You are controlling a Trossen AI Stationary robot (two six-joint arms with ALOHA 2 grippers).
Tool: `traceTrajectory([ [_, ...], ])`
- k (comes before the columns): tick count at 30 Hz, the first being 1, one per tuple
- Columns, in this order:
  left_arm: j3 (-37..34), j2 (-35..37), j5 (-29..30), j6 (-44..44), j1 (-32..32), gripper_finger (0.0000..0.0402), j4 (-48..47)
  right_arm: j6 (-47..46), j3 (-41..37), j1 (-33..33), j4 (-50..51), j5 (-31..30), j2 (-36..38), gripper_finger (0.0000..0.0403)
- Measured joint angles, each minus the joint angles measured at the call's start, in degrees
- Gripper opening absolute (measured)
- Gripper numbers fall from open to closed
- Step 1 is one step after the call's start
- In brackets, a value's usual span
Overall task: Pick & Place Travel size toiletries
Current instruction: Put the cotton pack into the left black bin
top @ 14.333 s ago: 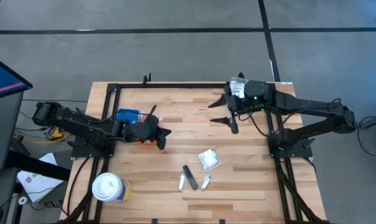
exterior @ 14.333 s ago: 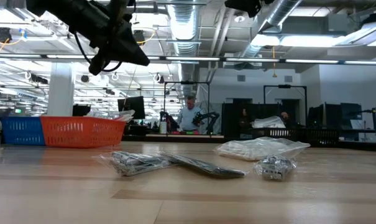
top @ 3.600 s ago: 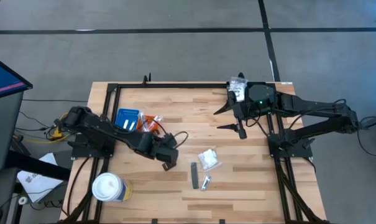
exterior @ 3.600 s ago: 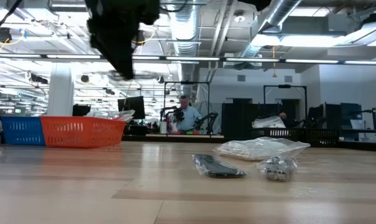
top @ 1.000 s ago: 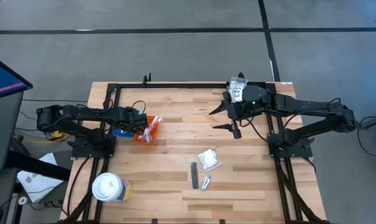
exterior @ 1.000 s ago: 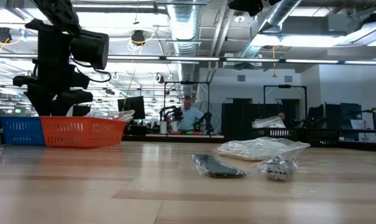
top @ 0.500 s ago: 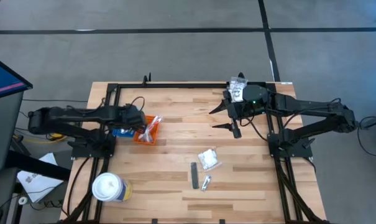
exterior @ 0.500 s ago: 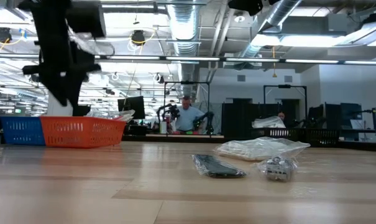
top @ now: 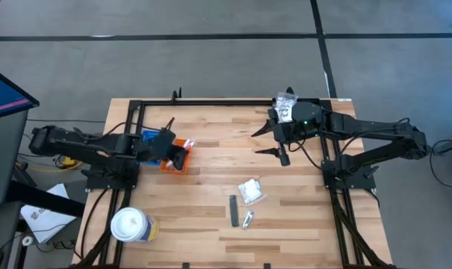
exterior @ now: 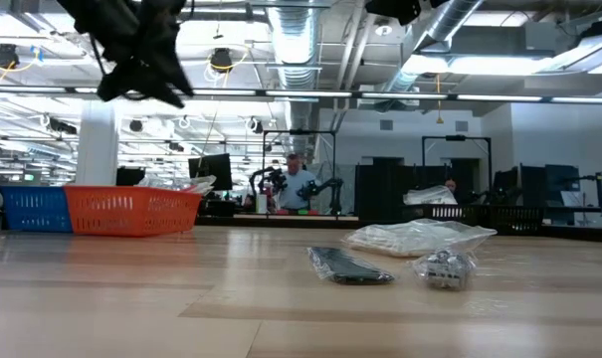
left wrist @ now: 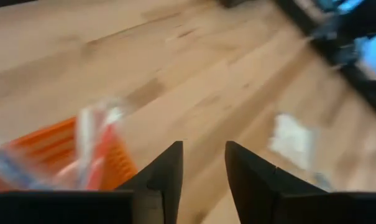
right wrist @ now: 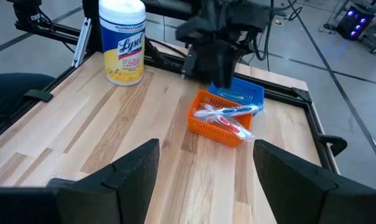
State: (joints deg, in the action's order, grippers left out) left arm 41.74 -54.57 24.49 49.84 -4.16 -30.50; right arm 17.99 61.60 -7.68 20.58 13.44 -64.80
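On the wood table lie a crinkly clear packet with white contents (top: 249,191), a short dark grey stick (top: 233,210) and a small clear packet (top: 246,219). Toothbrush-like sticks (right wrist: 228,115) lie in the orange tray (top: 168,162), which stands against the blue tray (top: 152,138). My left gripper (left wrist: 203,155) hangs above the orange tray (exterior: 131,211), slanting down, open by a narrow gap with nothing in it. My right gripper (right wrist: 206,149) hovers wide open at the far right (top: 259,143), clear of everything.
A big white lidded canister (top: 130,224) stands at the table's near left corner. A black frame rail (top: 211,102) runs along the far edge. Bare wood lies between the trays and the loose items (exterior: 350,267).
My left gripper has risen from just over the orange tray and tipped from pointing down to slanting forward, drifting a little toward the table's right. The trays have stayed where they were, but one small clear packet has gone from the table.
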Motion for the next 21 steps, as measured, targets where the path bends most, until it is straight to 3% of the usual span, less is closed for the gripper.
traceTrajectory([
  [21, -0.1, -8.2, -0.7, -11.9, -9.5, 0.0092, 23.9, -1.4, 0.0, 0.2, 1.8, 0.0, 0.0, 0.0255],
])
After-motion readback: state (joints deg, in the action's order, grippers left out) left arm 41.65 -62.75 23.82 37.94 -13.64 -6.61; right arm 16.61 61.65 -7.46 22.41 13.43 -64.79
